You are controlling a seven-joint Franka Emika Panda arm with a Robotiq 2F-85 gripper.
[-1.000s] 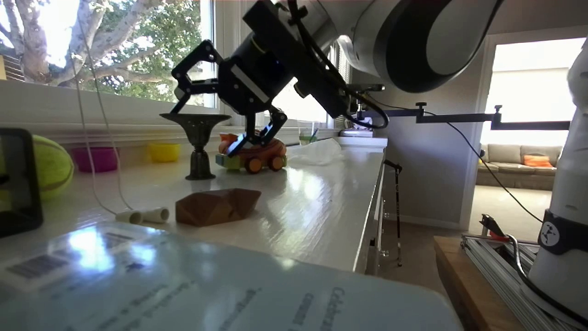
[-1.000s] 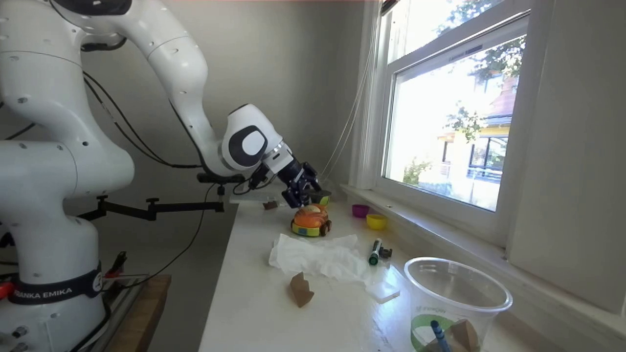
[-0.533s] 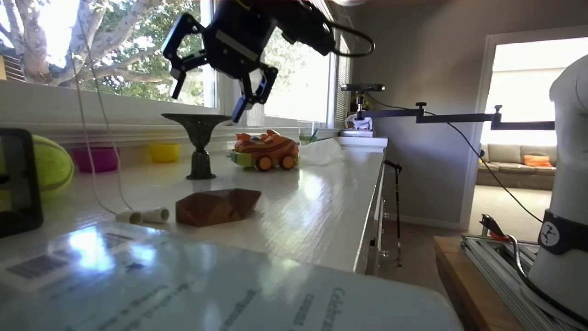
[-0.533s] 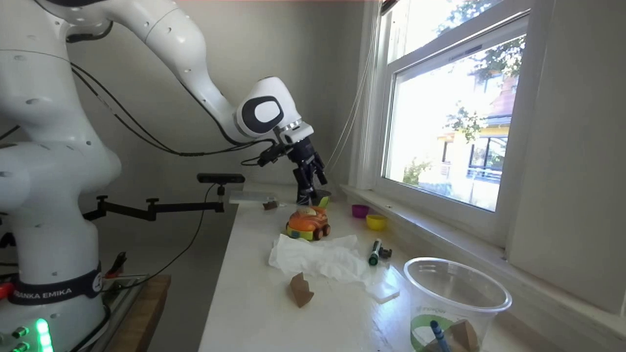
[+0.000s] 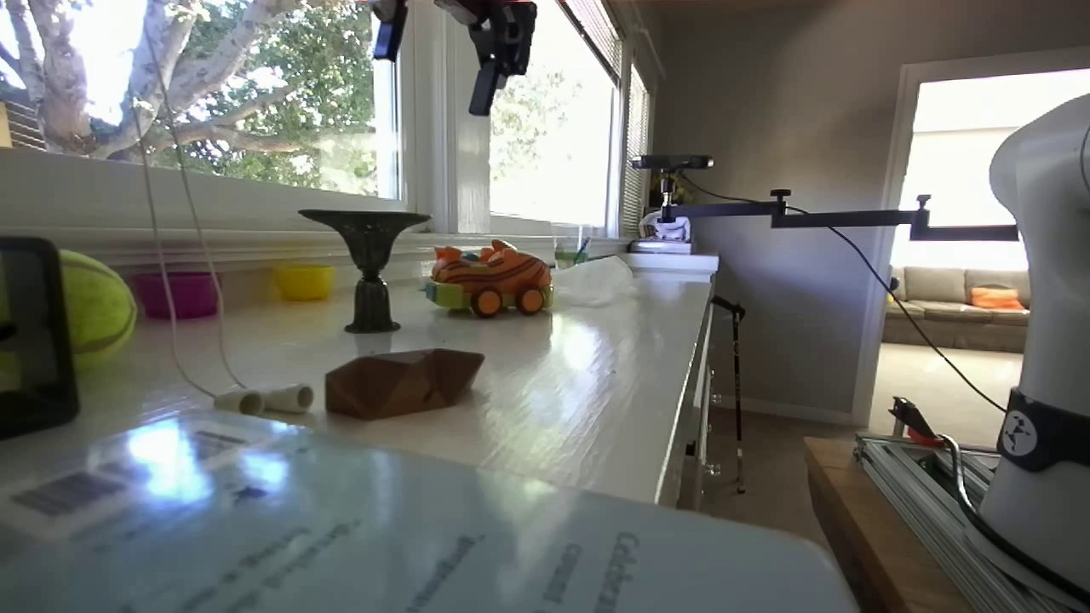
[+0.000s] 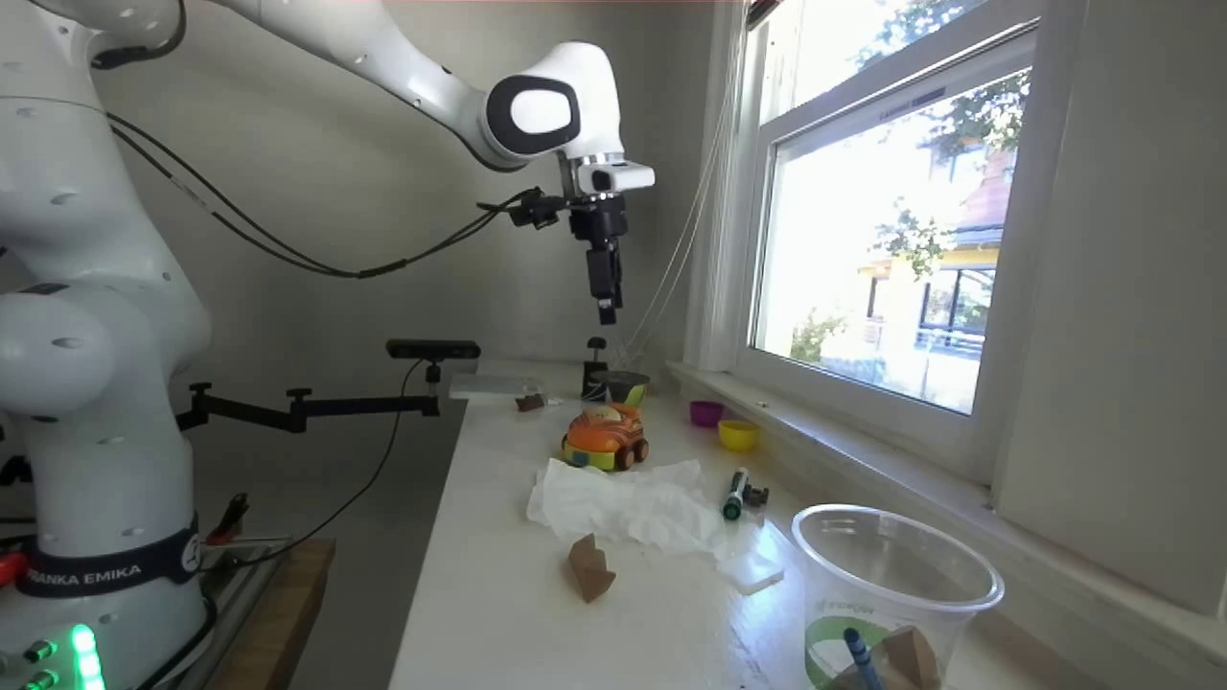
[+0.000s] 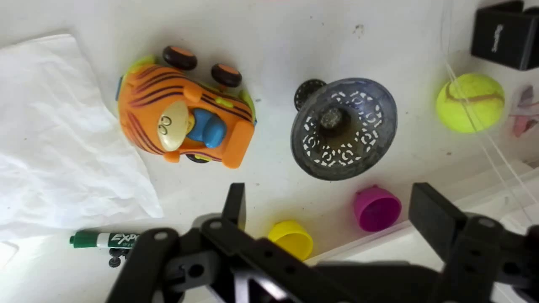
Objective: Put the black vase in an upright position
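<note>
"Gripper point(image 7: 330, 203) up, is it?"

"Yes, well above the black vase point(image 5: 370, 247), where half a second ago its tips hung close to the rim. It is spread wide."

"And the vase?"

"Upright on the tabletop point(image 5: 562, 358), same spot. The orange toy car point(image 5: 498, 272) sits a bit farther from it than a second ago."

"What's in the containers?"

"A blue crayon point(image 6: 862, 659) and a brown piece point(image 6: 911, 656) show through the clear cup point(image 6: 826, 609), and a grey knob point(image 7: 331, 118) shows inside the vase. The purple cup point(image 7: 377, 209) and yellow cup point(image 7: 291, 240) stand mouths up near it."
</note>
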